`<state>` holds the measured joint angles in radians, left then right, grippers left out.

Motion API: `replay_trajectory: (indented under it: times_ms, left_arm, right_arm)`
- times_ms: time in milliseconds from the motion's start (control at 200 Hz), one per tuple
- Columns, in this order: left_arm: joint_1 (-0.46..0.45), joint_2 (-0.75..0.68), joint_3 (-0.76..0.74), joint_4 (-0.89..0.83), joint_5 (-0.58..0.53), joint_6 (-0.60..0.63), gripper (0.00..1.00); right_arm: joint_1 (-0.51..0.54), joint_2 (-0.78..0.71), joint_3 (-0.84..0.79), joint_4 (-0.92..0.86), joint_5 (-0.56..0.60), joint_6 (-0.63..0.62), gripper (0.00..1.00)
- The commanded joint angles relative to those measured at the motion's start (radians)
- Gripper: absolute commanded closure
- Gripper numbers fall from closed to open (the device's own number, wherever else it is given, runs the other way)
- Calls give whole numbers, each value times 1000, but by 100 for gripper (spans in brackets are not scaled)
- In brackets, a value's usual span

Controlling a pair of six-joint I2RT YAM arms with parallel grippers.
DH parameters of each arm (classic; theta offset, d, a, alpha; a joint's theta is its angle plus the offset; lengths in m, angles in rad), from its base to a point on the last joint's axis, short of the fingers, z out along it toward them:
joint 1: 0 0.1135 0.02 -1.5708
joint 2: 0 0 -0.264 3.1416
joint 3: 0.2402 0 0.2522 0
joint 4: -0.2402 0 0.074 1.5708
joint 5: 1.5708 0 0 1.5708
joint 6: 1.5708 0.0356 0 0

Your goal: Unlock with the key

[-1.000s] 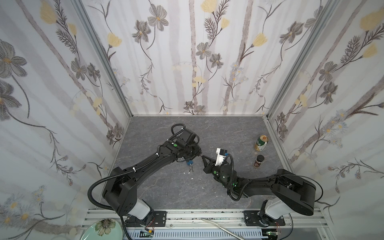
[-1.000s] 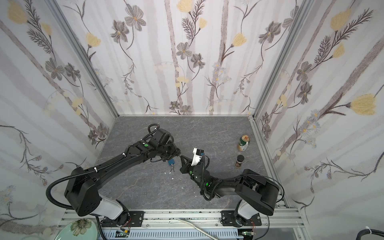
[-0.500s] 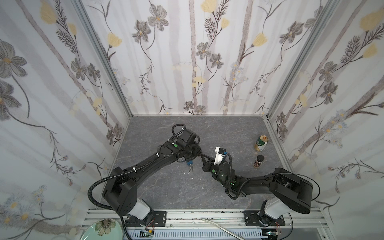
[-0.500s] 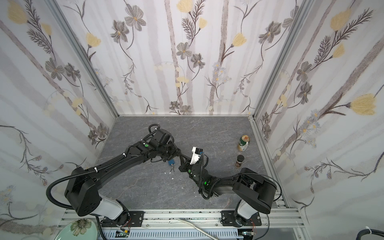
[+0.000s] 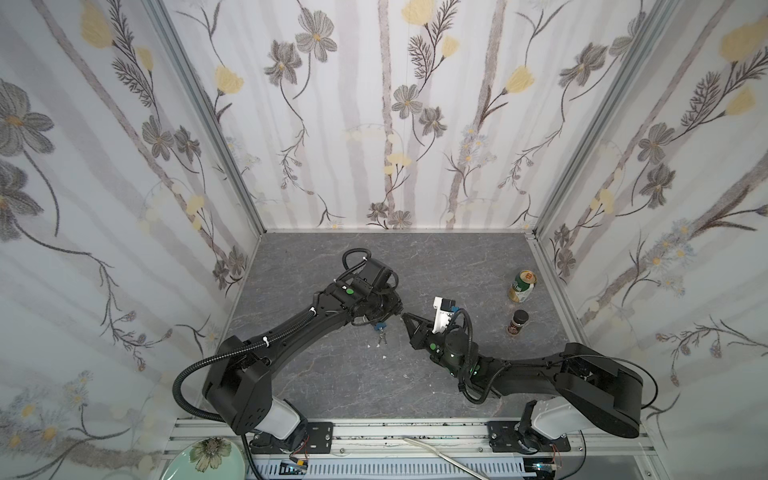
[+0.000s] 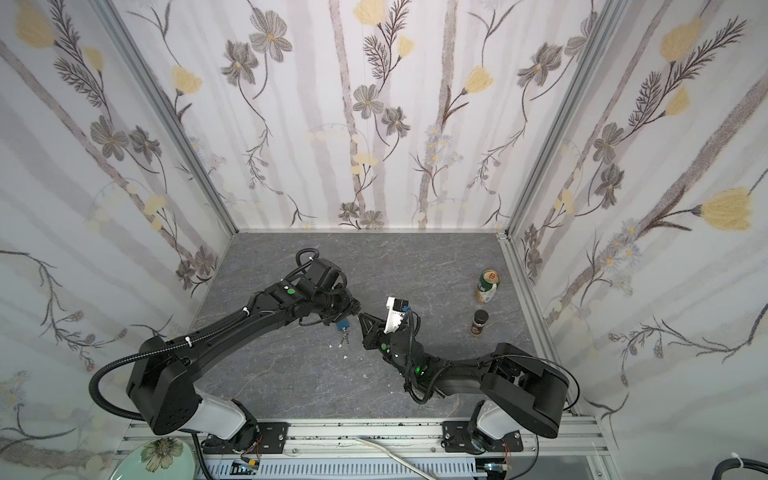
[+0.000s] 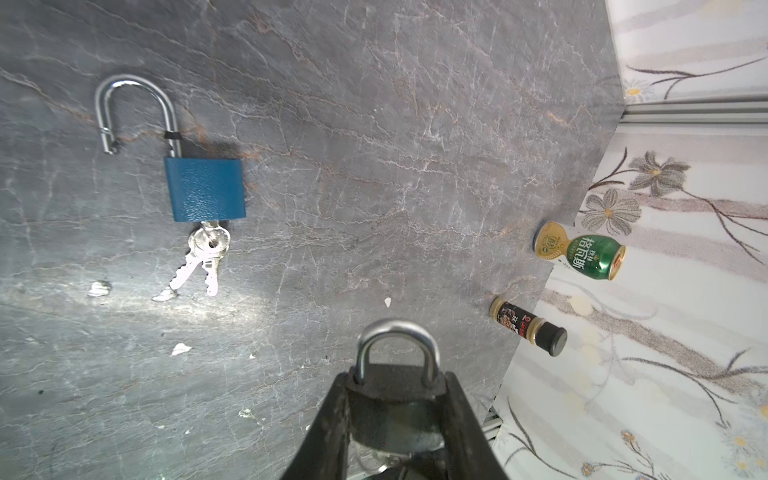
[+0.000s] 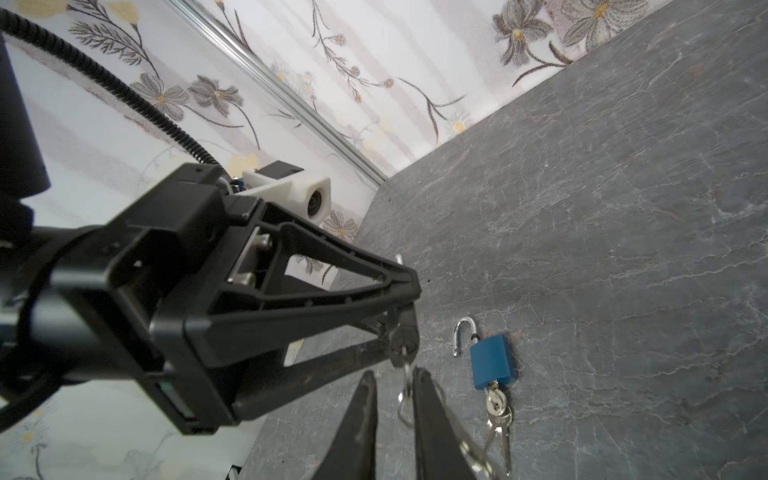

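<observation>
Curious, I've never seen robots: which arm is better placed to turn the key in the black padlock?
Probably right: the right fingers flank the key, slightly apart, while the left fingers are occupied clamping the black padlock.

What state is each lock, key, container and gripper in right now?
Blue padlock: lying flat, shackle open, keys in.
Black padlock: shackle closed, key inserted.
Left gripper: shut on black padlock.
Right gripper: jaws slightly apart around that key.
Can: upright.
Jar: upright, capped.
</observation>
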<state>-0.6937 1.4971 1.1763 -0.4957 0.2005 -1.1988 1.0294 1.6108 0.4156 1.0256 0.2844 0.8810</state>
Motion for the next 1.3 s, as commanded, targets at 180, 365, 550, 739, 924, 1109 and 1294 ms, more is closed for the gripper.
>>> replay_trajectory:
  times_ms: [180, 365, 550, 739, 924, 1109, 1294]
  left_arm:
    - [-1, -8, -6, -19, -23, 39, 89]
    - [-7, -11, -7, -26, -21, 50, 89]
    - [-11, -18, -11, -21, -15, 52, 89]
    - [-13, -24, -12, -18, -10, 50, 89]
    - [-18, -24, -15, -12, -6, 47, 89]
    - [-20, -23, -12, -8, -4, 46, 89]
    - [-20, -23, -12, -3, 1, 44, 89]
  right_arm:
    - [0, -78, -40, -59, -97, 6, 75]
    - [-8, -58, -26, -42, -175, 12, 72]
    - [-23, -38, -16, -24, -195, 33, 70]
    - [-35, -20, -9, -16, -197, 36, 74]
    - [-48, -20, -3, -6, -204, 44, 78]
    - [-58, 22, 3, 1, -214, 51, 81]
    - [-64, 32, -6, 17, -211, 62, 83]
